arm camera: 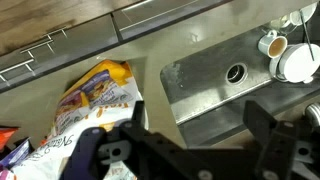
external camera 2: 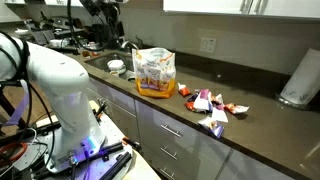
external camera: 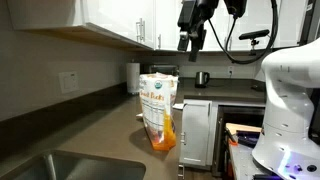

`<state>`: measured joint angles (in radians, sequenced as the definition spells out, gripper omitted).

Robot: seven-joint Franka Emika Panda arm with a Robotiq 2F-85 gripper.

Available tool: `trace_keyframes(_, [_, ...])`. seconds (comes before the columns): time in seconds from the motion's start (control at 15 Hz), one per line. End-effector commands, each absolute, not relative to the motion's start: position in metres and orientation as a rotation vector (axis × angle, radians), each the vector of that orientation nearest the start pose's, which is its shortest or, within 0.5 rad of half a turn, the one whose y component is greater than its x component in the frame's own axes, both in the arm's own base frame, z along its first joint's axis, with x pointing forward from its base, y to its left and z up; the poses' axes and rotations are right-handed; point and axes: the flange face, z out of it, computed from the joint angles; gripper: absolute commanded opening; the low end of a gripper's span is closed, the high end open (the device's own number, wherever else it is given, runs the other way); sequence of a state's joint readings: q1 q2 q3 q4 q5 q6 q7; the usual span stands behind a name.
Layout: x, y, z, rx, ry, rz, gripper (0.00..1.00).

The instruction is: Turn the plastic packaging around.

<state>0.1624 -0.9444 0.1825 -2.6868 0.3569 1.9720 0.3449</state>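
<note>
The plastic packaging (external camera: pixel 158 110) is a tall pouch with a cream upper part and an orange bottom. It stands upright on the dark countertop (external camera: pixel 105 125) in both exterior views, near the front edge (external camera 2: pixel 154 72). My gripper (external camera: pixel 192 38) hangs high above the counter, well clear of the pouch and a little behind it. From the wrist view I look down on the pouch (arm camera: pixel 95 100) at the lower left. The gripper (arm camera: pixel 198 128) is open, with only counter and sink between its fingers (arm camera: pixel 262 125).
A steel sink (arm camera: pixel 230 75) is set into the counter beside the pouch, with white cups (arm camera: pixel 290 55) in it. A paper-towel roll (external camera: pixel 133 78) stands by the wall. Loose snack wrappers (external camera 2: pixel 210 105) lie on the counter. Upper cabinets (external camera: pixel 115 20) hang above.
</note>
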Motion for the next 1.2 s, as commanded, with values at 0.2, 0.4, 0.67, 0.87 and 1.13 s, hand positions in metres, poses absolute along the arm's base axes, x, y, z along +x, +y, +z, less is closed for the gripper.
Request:
trace_keyframes(0.2, [0.273, 0.127, 0.514, -2.87, 0.231, -0.224, 1.0])
trace_keyframes(0.4, [0.274, 0.127, 0.511, -2.894, 0.253, -0.222, 1.0])
trace_keyframes(0.67, [0.281, 0.136, 0.495, -2.959, 0.294, -0.218, 1.0])
trace_keyframes(0.87, [0.287, 0.153, 0.478, -3.0, 0.33, -0.208, 1.0])
trace_keyframes(1.13, [0.301, 0.17, 0.456, -3.049, 0.413, -0.25, 1.0])
